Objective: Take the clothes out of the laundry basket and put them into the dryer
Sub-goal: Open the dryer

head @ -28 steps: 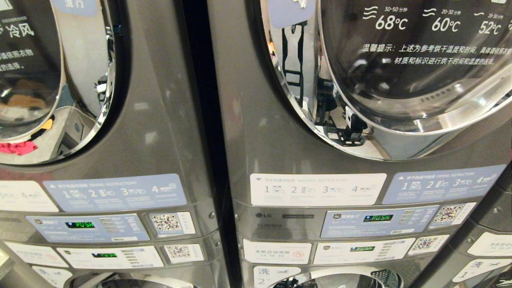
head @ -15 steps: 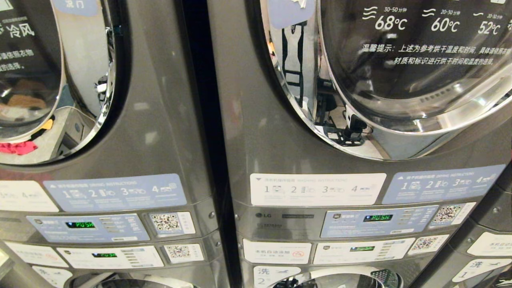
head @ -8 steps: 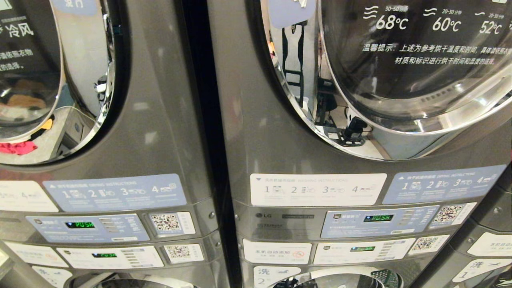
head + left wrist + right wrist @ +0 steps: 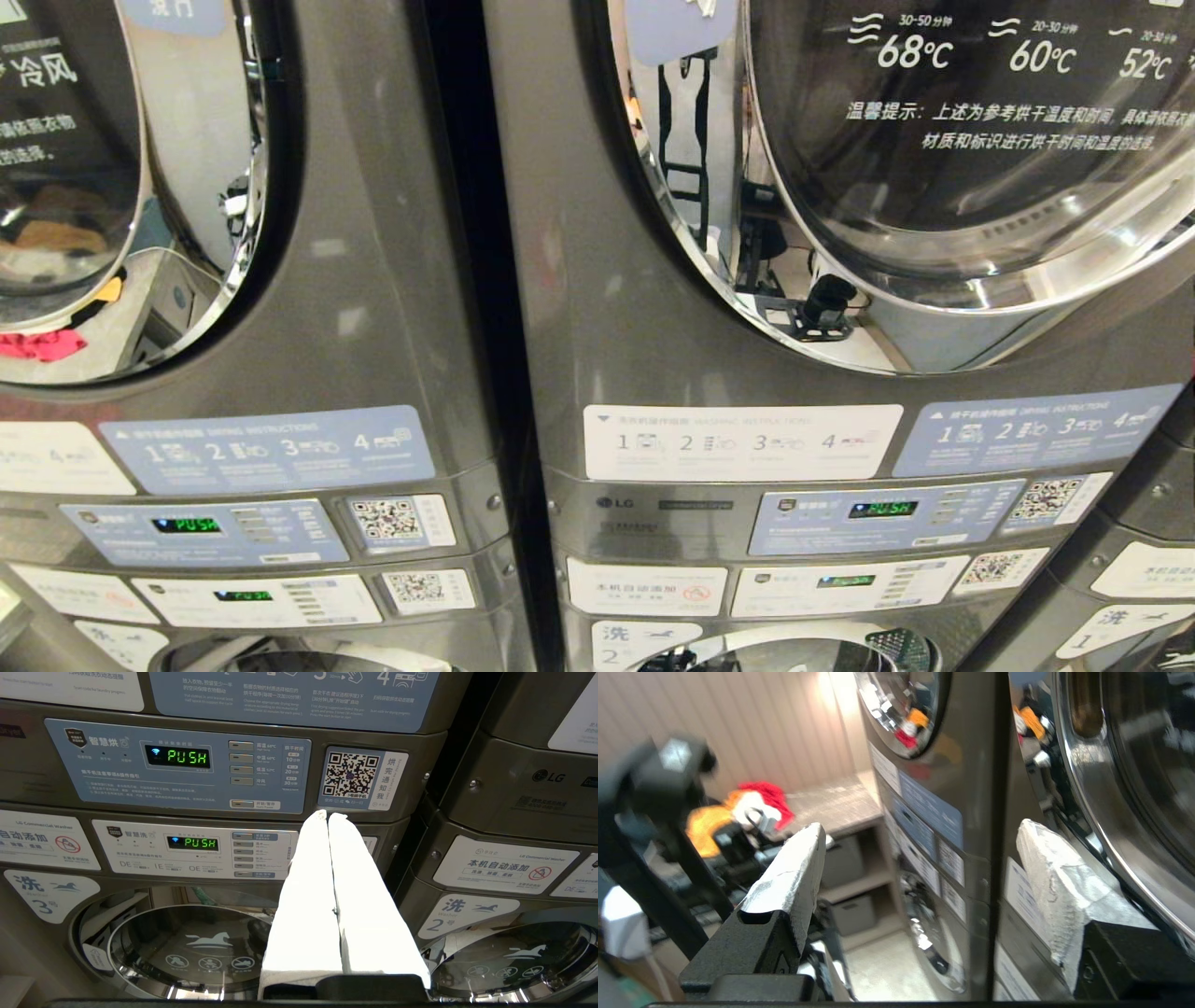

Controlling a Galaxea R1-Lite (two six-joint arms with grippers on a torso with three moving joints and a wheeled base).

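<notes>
Beyond right gripper [image 4: 920, 854]'s spread fingers, clothes [image 4: 738, 807] lie bunched together.

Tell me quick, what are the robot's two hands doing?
Left gripper: fingers shut, holding nothing.
Right gripper: fingers open, empty.

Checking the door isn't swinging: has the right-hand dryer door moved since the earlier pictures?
No. The dryer door keeps its rim at the same spot above the white instruction label.

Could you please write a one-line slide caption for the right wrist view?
Right claw open beside the grey stacked laundry machines, red and orange clothes piled behind.
</notes>
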